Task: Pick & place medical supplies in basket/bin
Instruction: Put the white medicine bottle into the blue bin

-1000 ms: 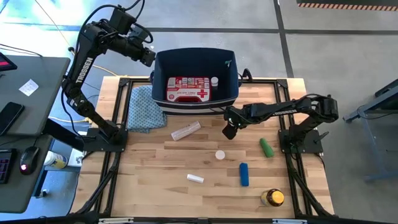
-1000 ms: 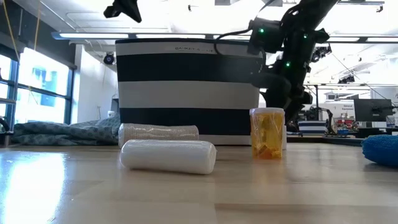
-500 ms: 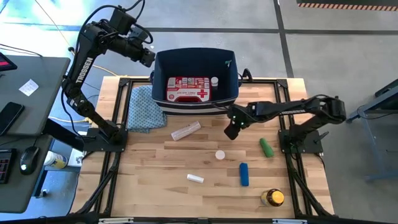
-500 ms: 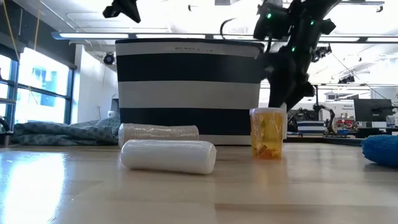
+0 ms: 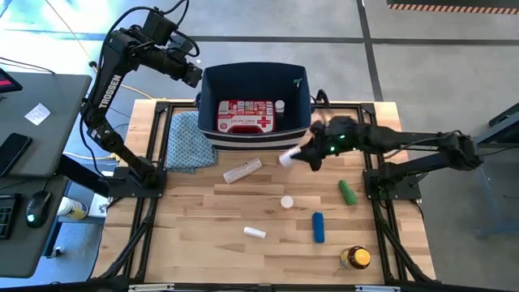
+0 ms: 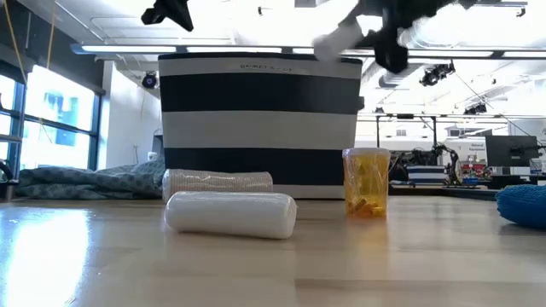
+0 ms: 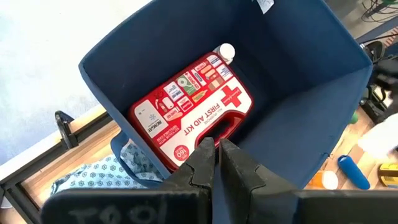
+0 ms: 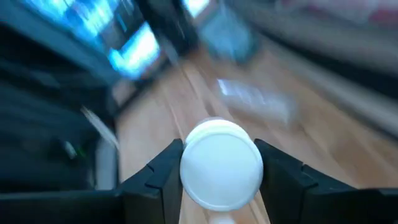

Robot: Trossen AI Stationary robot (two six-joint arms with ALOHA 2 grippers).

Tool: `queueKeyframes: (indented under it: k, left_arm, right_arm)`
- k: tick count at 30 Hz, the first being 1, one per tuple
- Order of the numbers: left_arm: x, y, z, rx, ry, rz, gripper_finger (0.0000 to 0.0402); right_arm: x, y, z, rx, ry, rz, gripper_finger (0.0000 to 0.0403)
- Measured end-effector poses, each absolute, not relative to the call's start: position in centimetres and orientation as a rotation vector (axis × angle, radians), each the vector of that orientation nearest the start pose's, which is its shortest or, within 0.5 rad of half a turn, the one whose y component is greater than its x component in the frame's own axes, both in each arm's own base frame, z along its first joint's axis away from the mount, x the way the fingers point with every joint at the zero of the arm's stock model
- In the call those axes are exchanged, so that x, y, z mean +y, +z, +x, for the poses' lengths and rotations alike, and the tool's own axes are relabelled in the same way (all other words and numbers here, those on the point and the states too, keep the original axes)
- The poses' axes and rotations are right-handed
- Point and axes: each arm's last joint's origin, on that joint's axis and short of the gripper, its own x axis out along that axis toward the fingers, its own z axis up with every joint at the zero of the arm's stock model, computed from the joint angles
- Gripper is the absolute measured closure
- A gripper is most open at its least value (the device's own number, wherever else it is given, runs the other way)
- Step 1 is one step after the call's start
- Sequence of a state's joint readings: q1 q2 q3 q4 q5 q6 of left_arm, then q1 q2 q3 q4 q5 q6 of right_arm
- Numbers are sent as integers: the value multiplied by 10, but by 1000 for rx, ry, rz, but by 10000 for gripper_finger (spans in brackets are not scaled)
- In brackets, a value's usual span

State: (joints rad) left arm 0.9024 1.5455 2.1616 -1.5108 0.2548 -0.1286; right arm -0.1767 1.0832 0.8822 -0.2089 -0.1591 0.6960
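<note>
The navy basket (image 5: 212, 97) stands at the table's far edge, with the red first-aid kit (image 5: 246, 116) lying flat inside and a small white bottle (image 5: 280, 105) beside it. My right gripper (image 5: 303, 154) hovers just in front of the basket's right near corner, shut on a white bottle (image 5: 288, 156). My left gripper (image 7: 215, 157) is slightly open and waits high over the basket's far left corner (image 5: 200, 75). A white wrapped roll (image 5: 242, 170), an orange pill bottle with a white cap (image 5: 286, 201), a white tube (image 5: 255, 233), a blue cylinder (image 5: 318, 227), a green cylinder (image 5: 347, 191) and an amber bottle (image 5: 355, 258) lie on the table. My right gripper pinches the white bottle between its two fingers (image 8: 163, 169), and the bottle's round white end (image 8: 221, 163) faces the wrist camera. The bottle (image 6: 335, 38) sticks out from the fingers toward the table's left. It is lifted clear, about level with the basket's rim.
A blue-green patterned cloth (image 5: 188, 139) lies left of the basket. The striped basket wall (image 6: 256, 119) rises behind the roll (image 6: 230, 213) and the orange pill bottle (image 6: 367, 181) in the low view. Bare wood shows at the table's near left.
My right gripper has risen from low over the table to about the height of the basket's rim, moving slightly toward the far edge. It has turned, so the white bottle now shows sticking out toward the left, and the arm has stretched out.
</note>
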Motion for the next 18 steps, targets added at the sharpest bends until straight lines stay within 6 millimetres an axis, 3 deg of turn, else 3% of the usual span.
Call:
queueKeyframes:
  k: [4,9,18]
  left_arm:
    - [183,483,154,726,655,-616,341]
    - [183,483,154,725,655,-616,341]
    - [183,483,154,726,655,-616,341]
  right_arm:
    - [-45,333,235,184,-198,696,247]
    - [-65,367,252,104,-267,532,246]
    - [-124,396,298,286,-407,270,247]
